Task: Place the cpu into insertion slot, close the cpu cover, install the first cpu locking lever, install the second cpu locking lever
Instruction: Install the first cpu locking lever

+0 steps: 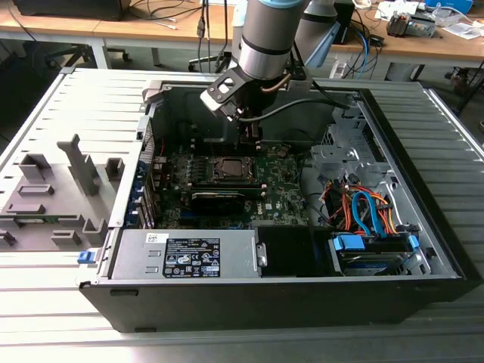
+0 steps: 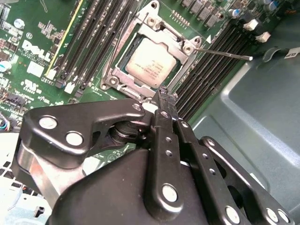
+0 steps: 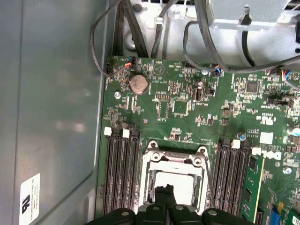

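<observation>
The cpu (image 2: 150, 63), a pale square chip, lies in the insertion slot (image 1: 229, 168) on the green motherboard. The silvery cpu cover (image 2: 154, 21) lies flat around the chip, framing it through its window. One thin locking lever (image 2: 225, 53) juts out from the socket's corner across the memory slots. Another thin lever (image 2: 123, 40) runs along the opposite side of the socket. My gripper (image 2: 165, 96) hovers just over one edge of the socket, shut with nothing between its black fingers. In the first wrist view the gripper (image 3: 165, 190) sits in front of the chip (image 3: 180, 183).
Black memory slots (image 3: 121, 173) flank the socket on both sides. A green memory module stands just in front of the socket in the exterior view. The power supply (image 1: 185, 253), drive cage with cables (image 1: 363, 212) and case wall (image 3: 51, 108) close in the board.
</observation>
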